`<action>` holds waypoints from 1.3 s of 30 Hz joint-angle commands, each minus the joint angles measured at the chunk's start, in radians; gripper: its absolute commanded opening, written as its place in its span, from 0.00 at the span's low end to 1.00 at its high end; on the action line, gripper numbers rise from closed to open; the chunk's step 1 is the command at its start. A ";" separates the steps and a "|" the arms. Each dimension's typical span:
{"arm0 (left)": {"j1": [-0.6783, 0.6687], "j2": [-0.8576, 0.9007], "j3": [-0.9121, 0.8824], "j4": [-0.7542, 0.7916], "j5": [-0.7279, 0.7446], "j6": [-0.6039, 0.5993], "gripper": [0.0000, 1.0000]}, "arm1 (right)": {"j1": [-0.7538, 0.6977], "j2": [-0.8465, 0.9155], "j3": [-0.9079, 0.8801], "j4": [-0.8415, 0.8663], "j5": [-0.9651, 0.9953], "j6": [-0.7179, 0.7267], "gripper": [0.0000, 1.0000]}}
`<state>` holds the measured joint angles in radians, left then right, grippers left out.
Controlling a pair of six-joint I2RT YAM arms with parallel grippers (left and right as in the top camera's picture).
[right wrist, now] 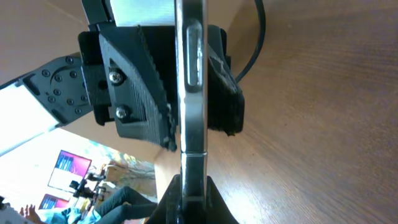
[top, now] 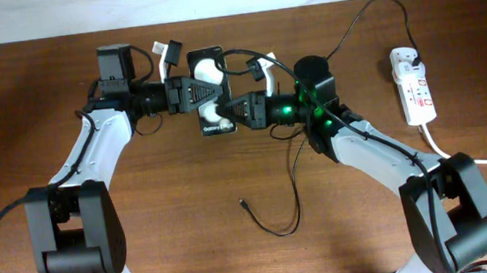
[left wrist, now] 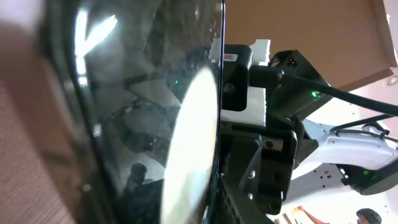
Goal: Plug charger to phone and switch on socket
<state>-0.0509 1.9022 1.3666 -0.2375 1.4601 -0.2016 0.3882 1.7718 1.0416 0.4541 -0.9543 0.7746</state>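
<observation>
Phone (top: pixel 217 126) — glossy black, two white spots — pinched by right tool, left tool (top: pixel 204 93) part open; charger (top: pixel 248 209) tip loose on counter (top: pixel 179 213).

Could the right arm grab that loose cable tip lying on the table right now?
Probably not yet. The right tool is shut on the phone, while the left tool is part open. The cable tip itself lies uncovered on the table.

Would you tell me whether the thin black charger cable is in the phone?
Not plugged in: its connector tip lies loose on the wooden table, away from the glossy black phone.
</observation>
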 commanded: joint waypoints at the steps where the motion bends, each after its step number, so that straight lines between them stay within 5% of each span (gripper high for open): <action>1: -0.025 -0.013 0.018 0.013 0.114 0.016 0.25 | 0.003 0.007 0.004 -0.002 0.106 0.039 0.04; 11: -0.002 -0.013 0.018 0.029 0.114 0.016 0.31 | 0.002 0.007 0.004 0.000 0.162 0.047 0.04; 17: 0.000 -0.013 0.018 0.191 0.114 -0.129 0.19 | 0.002 0.008 0.004 -0.002 0.169 0.047 0.05; 18: 0.000 -0.013 0.018 0.205 0.114 -0.143 0.15 | 0.002 0.008 0.004 -0.002 0.169 0.047 0.13; 20: 0.000 -0.013 0.018 0.207 0.114 -0.146 0.06 | 0.002 0.007 0.004 -0.002 0.145 0.046 0.58; 21: 0.000 -0.013 0.018 0.207 0.114 -0.146 0.00 | -0.002 0.007 0.004 -0.001 0.126 0.046 0.65; 28: 0.002 -0.013 0.018 0.188 0.035 -0.141 0.00 | -0.089 0.007 0.004 -0.067 -0.121 -0.029 0.73; 30: 0.002 -0.013 0.015 0.042 -0.142 -0.039 0.00 | -0.102 0.007 0.004 -0.276 -0.102 -0.171 0.73; 32: -0.004 -0.013 0.015 -0.209 -0.541 0.065 0.00 | -0.100 0.007 0.004 -0.499 -0.006 -0.306 0.73; 34: -0.035 -0.013 0.015 -0.360 -0.828 0.066 0.00 | -0.100 0.007 0.004 -0.660 0.080 -0.379 0.74; 39: -0.154 -0.013 0.015 -0.538 -1.249 0.008 0.00 | -0.098 0.007 0.004 -0.901 0.298 -0.379 0.74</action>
<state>-0.1349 1.9057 1.3724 -0.7330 0.5285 -0.1680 0.2893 1.7775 1.0447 -0.4099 -0.7792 0.4278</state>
